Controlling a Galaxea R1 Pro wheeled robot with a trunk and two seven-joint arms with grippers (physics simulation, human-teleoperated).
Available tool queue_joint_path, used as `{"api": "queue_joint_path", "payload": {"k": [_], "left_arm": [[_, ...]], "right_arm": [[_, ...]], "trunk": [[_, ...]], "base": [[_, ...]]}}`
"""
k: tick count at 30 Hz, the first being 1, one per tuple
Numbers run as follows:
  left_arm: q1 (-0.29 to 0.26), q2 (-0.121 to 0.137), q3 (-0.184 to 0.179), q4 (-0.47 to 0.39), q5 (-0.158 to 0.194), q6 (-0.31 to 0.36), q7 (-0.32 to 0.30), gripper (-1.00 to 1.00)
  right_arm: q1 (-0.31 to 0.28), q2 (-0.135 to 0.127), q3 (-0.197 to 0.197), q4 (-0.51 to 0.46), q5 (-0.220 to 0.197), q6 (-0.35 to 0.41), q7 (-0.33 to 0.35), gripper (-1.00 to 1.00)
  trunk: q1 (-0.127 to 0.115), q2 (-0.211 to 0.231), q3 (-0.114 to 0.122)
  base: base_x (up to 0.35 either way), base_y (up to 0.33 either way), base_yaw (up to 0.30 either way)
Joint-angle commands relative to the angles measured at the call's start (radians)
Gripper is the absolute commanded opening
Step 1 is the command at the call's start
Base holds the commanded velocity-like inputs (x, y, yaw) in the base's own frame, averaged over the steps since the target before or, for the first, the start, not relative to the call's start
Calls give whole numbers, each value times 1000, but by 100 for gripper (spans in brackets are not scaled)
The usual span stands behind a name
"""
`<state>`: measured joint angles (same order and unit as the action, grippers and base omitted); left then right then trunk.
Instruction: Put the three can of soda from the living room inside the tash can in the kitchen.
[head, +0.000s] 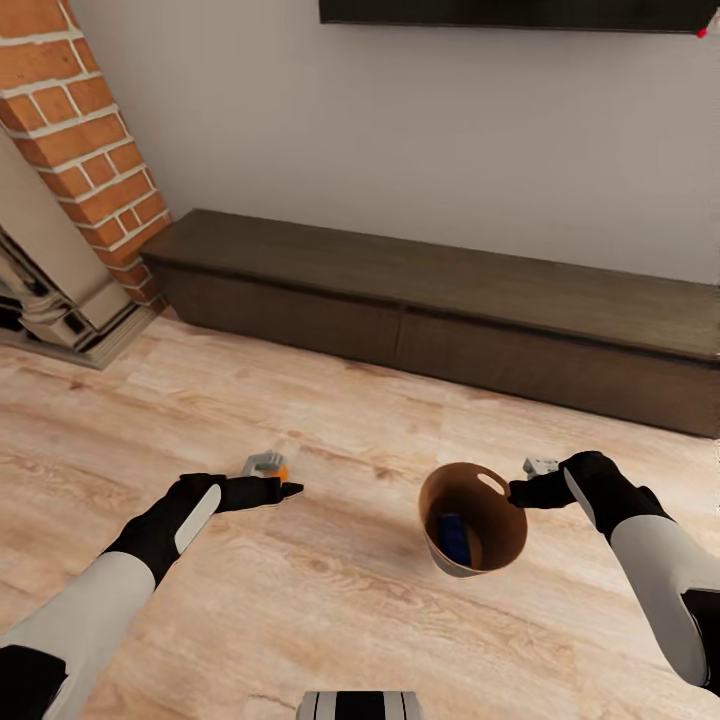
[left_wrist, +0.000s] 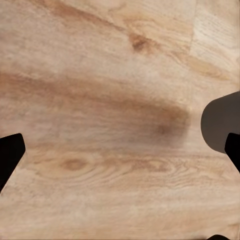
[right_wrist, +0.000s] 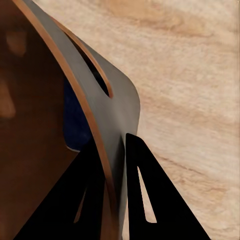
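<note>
Over the light wood plank floor (head: 330, 600), right gripper (head: 520, 490) is clamped on the rim of the tash can (head: 478, 560), one finger inside the wall, one outside, beside the slot handle (right_wrist: 95, 70). Bin tilted, off the floor. Blue can of soda (head: 455, 538) lies inside, partly hidden by the wall. Left gripper (head: 288, 489) has fingers spread, nothing between them. Orange can of soda (head: 268, 465) on the floor just beyond it, half covered. Low dark cabinet (head: 450, 310) along wall; brick fireplace (head: 85, 140) at left, cut off.
</note>
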<state>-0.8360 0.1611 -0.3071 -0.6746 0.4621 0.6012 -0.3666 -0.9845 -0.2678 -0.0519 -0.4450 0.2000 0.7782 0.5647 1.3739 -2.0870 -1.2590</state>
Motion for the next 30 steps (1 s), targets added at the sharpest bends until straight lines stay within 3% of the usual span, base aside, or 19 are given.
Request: {"api": "queue_joint_path", "payload": {"k": [1, 21, 30], "left_arm": [[0, 0, 0, 0, 0, 0, 0, 100], [0, 1, -1, -5, -1, 0, 3, 100], [0, 1, -7, -14, 0, 1, 4, 100]], "right_arm": [[0, 0, -2, 0, -16, 6, 6, -100], [0, 6, 0, 0, -14, 6, 6, -100], [0, 10, 1, 0, -13, 10, 6, -100]], "trunk": [[0, 0, 0], [0, 0, 6], [0, 0, 7]], "base": [[254, 220, -239], [267, 213, -237], [88, 75, -182]]}}
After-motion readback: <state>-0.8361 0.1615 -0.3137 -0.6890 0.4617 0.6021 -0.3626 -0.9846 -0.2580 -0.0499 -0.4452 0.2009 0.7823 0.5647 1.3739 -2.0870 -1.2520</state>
